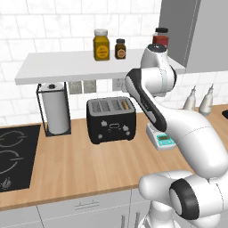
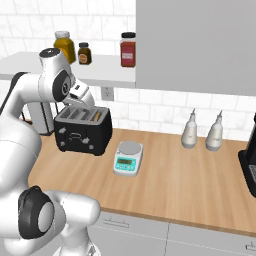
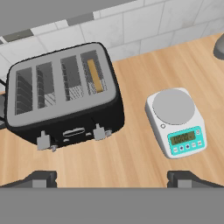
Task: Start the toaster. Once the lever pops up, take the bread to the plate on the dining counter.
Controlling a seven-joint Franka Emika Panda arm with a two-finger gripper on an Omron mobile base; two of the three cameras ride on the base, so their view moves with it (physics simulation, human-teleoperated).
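Observation:
The black toaster (image 1: 111, 121) (image 2: 82, 132) (image 3: 65, 103) stands on the wood worktop against the tiled wall. A brown slice of bread (image 3: 95, 75) (image 1: 126, 105) (image 2: 98, 116) sits sunk in its rightmost slot, and the other slots look empty. Two pale levers (image 3: 98, 131) stick out of the toaster's front. My gripper (image 3: 113, 181) (image 2: 81, 101) hovers above the toaster and a little in front of it, open, with nothing between its fingertips (image 3: 42, 179). The plate and the dining counter are out of view.
A white-and-teal kitchen scale (image 1: 164, 139) (image 2: 128, 158) (image 3: 177, 122) lies just right of the toaster. A paper-towel roll (image 1: 55, 109) and a black hob (image 1: 13, 156) are to its left. A shelf with jars (image 1: 101, 44) hangs overhead. Two pale bottles (image 2: 192, 131) stand further right.

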